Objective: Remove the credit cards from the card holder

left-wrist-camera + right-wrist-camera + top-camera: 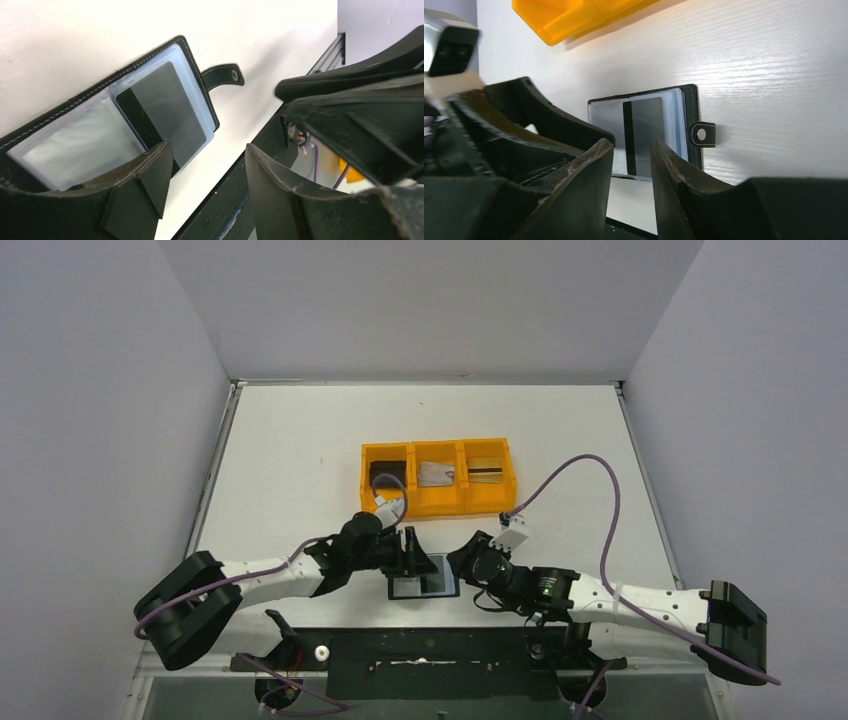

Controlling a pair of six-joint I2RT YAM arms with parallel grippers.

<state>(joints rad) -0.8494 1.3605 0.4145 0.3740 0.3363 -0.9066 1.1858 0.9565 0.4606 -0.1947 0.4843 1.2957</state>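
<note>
The black card holder (425, 587) lies open on the table near the front edge, its tab (223, 76) sticking out to one side. A grey credit card (170, 112) with a dark stripe sits in its right clear pocket, also seen from the right wrist as the card (646, 135). My left gripper (408, 553) is open over the holder's left half, with one fingertip (152, 170) in front of the card's near edge. My right gripper (466, 562) is open just right of the holder, nothing between its fingers (589, 170). A silvery card (436, 475) and a gold card (487, 470) lie in the orange tray.
The orange three-compartment tray (437, 507) stands behind the holder, with a small black block (387, 476) in its left compartment. A black rail (420, 640) runs along the table's front edge just below the holder. White walls close in the table.
</note>
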